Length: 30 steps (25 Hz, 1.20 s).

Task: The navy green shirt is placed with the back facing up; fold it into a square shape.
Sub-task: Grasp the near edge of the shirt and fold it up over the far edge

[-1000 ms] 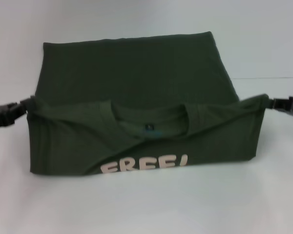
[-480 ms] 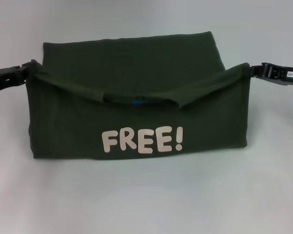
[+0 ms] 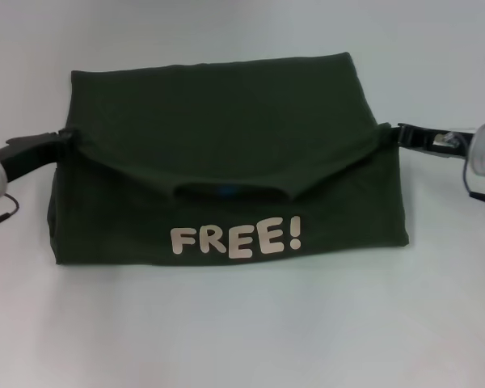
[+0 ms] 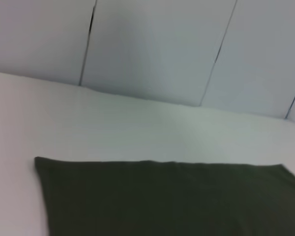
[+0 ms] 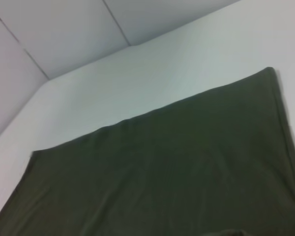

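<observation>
Shirt (image 3: 226, 145), navy green, spread across the middle of the pale surface (image 3: 242, 331), near half folded up over the far half. Cream lettering "FREE!" (image 3: 236, 237) facing up on the folded front panel, with the collar opening (image 3: 226, 191) sagging just above it. Pinched at the two upper corners of that folded layer: left end effector (image 3: 63, 137) closed on the left corner, right end effector (image 3: 392, 133) closed on the right corner, both at the cloth's side edges and raised a little off the surface. Folded edge hanging slack between them, dipping in the middle. Far plain layer lying flat, hem straight along the back. Seen from the left wrist view only as a dark flat panel (image 4: 167, 196) on the surface, grey wall panels (image 4: 152, 49) behind. Seen from the right wrist view likewise as a smooth dark sheet (image 5: 167, 172) reaching toward the surface's far edge. Own fingers not visible in either wrist view.
</observation>
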{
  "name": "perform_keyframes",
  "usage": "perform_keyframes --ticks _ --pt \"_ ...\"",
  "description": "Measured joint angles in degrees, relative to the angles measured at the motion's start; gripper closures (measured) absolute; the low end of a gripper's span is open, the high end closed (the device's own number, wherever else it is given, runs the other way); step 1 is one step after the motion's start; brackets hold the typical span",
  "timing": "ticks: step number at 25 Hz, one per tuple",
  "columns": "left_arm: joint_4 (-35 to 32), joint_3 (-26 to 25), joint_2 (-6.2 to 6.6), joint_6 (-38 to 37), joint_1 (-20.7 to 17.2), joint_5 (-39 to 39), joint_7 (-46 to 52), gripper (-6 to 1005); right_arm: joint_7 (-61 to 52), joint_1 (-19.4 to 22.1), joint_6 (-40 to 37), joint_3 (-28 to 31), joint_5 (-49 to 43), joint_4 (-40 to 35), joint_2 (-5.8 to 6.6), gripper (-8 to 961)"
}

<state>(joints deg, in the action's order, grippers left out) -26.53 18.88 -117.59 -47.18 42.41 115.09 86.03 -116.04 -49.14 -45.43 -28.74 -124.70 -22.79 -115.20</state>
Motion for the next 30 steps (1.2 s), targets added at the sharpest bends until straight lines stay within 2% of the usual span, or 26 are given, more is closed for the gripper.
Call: perform_keyframes --ticks 3,7,16,21,25,30 --pt "0.03 -0.03 -0.89 2.02 0.36 -0.18 -1.63 958 1.37 -0.51 2.95 -0.08 0.88 0.65 -1.06 869" --pt "0.20 0.07 -1.19 2.78 0.60 -0.68 -2.97 958 2.51 -0.73 5.00 -0.14 1.08 1.00 -2.14 857" --pt "0.15 0.77 -1.74 2.89 0.64 -0.59 -4.60 927 3.76 -0.77 6.36 -0.18 1.85 1.58 -3.34 831" --pt "-0.73 2.79 -1.99 2.43 0.00 -0.58 -4.89 900 5.10 -0.60 5.40 -0.27 1.88 1.00 -3.73 816" --pt "-5.27 3.01 -2.94 0.78 -1.70 -0.67 -1.29 794 5.44 0.47 1.73 -0.19 1.88 -1.26 -3.75 735" --pt "-11.60 2.90 -3.83 -8.75 -4.72 -1.81 3.20 648 5.49 3.78 -5.09 -0.24 5.42 -6.71 -3.82 634"
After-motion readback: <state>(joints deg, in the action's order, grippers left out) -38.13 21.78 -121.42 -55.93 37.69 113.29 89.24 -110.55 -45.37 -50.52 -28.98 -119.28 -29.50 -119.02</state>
